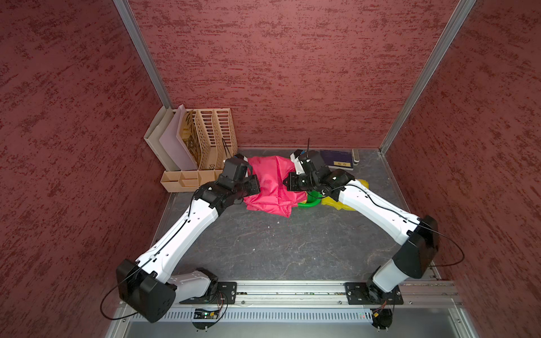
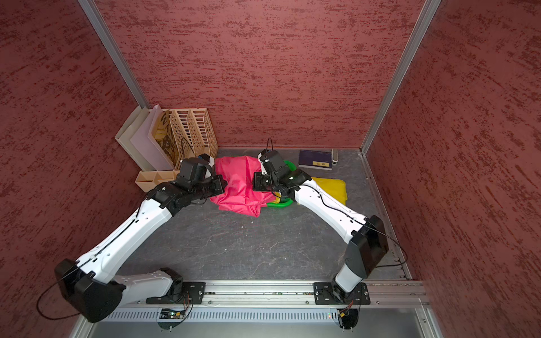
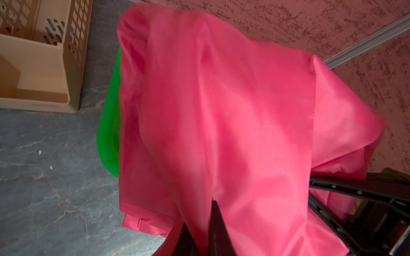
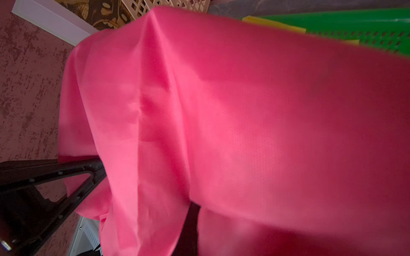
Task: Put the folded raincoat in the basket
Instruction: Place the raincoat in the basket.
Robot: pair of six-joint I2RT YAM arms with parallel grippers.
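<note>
Glossy pink fabric raincoat (image 3: 221, 110) hangs pinched tight in your left gripper (image 3: 200, 223) and right gripper (image 4: 192, 221), draped over the bright green perforated plastic basket (image 1: 307, 204) beneath them; you're placing, I judge; next lower, gather overhang inside, release.

Left hand (image 1: 254, 187), right hand (image 1: 288, 183) pinched shut (arms extended inward, facing).

Mottled red textured walls (image 1: 292, 73) close in on three sides, with aluminium posts (image 1: 142, 52) running up the back corners. Below, a dark grey marbled tabletop (image 1: 278, 248), evenly lit. A beige slotted file organizer (image 1: 210, 137) sits in the far-left corner.
</note>
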